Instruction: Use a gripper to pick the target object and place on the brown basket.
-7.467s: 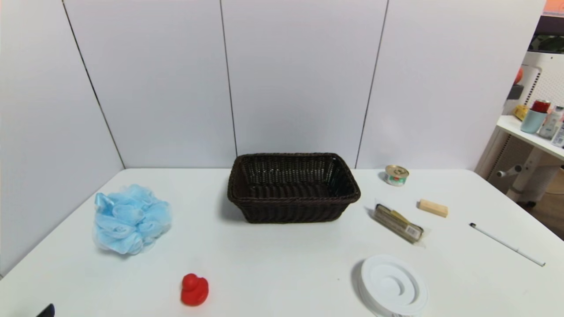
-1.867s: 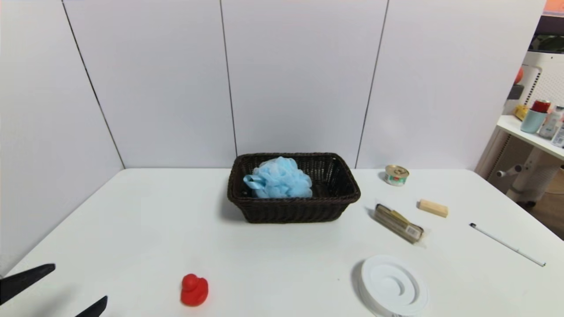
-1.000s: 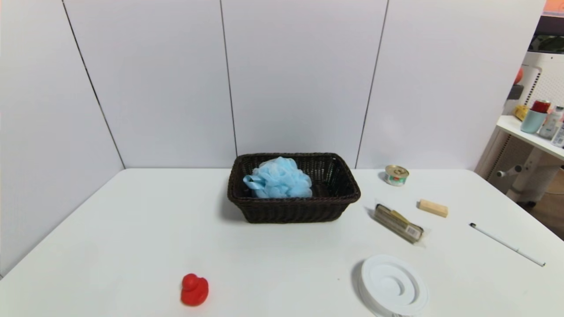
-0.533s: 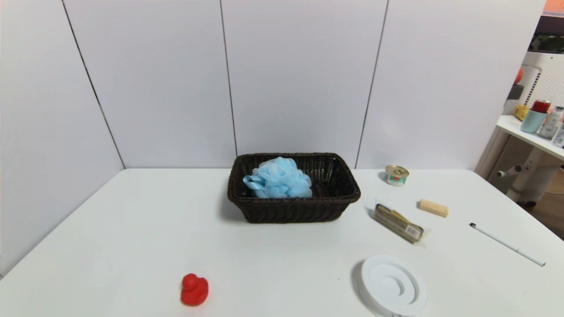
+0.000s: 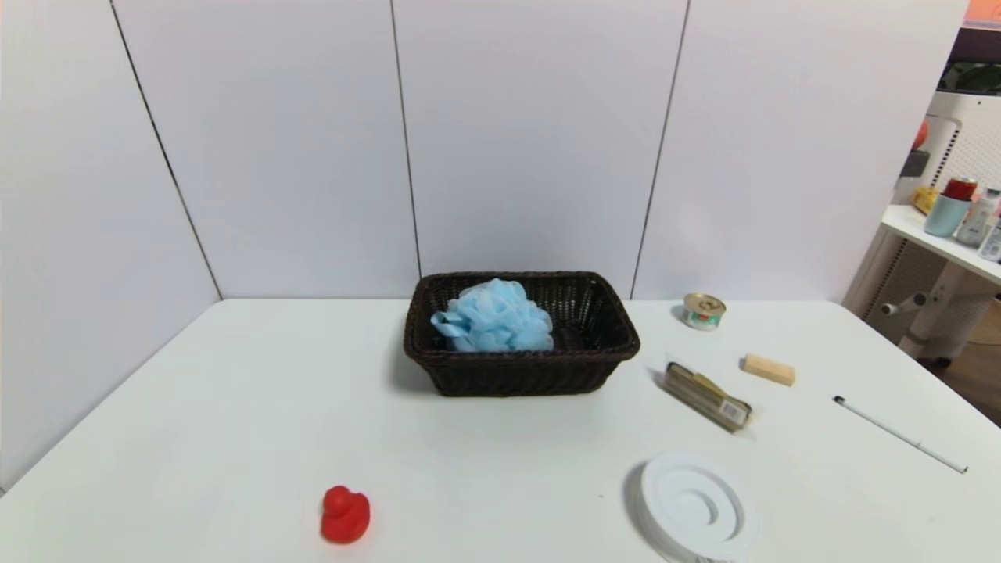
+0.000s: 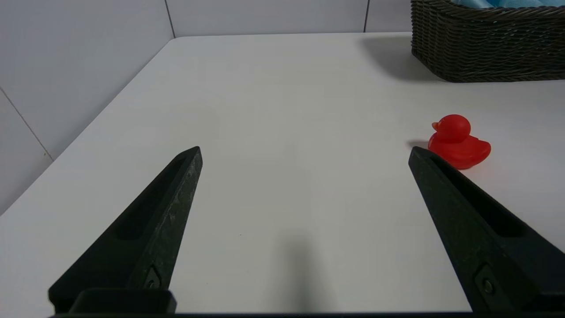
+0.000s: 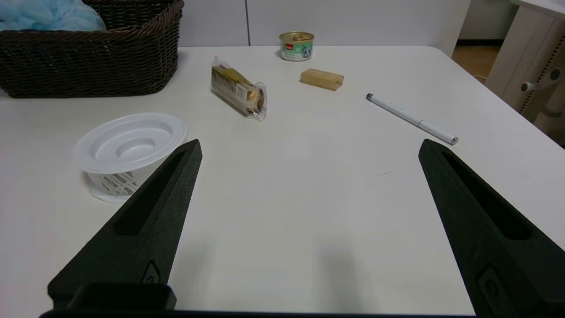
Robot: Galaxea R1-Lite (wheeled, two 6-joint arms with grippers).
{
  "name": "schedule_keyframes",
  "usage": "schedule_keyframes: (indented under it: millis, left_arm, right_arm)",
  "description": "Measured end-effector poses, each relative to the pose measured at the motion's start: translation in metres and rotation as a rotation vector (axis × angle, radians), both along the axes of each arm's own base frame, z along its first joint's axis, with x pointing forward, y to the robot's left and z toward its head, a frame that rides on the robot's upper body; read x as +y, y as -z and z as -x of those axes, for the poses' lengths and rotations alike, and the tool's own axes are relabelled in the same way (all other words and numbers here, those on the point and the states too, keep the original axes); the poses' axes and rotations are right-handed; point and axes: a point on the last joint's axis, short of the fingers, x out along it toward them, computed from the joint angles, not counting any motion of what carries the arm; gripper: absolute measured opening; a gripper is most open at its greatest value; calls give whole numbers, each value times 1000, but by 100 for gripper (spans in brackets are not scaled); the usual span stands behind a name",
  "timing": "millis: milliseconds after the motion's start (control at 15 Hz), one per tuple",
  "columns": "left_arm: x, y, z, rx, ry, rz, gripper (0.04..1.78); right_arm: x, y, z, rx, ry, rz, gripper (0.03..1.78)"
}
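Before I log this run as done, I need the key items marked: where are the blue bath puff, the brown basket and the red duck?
blue bath puff (image 5: 493,317), head view, middle of its ruffled mesh.
brown basket (image 5: 520,378), head view, near woven wall.
red duck (image 5: 345,516), head view, its body.

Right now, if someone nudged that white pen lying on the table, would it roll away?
Probably. The slim white pen with a dark tip looks round and smooth, lying flat on the bare white table, so a sideways push would likely roll it. Being thin, it seems light and stiff, so probably easy to lift.
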Motion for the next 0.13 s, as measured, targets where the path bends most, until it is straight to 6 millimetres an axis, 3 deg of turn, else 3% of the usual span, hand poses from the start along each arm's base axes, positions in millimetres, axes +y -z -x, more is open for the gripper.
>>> schedule_keyframes:
  millis: [133]
  left_arm:
    - [0, 0, 0, 0, 0, 0, 169]
  right_arm:
    - [0, 0, 0, 0, 0, 0, 170]
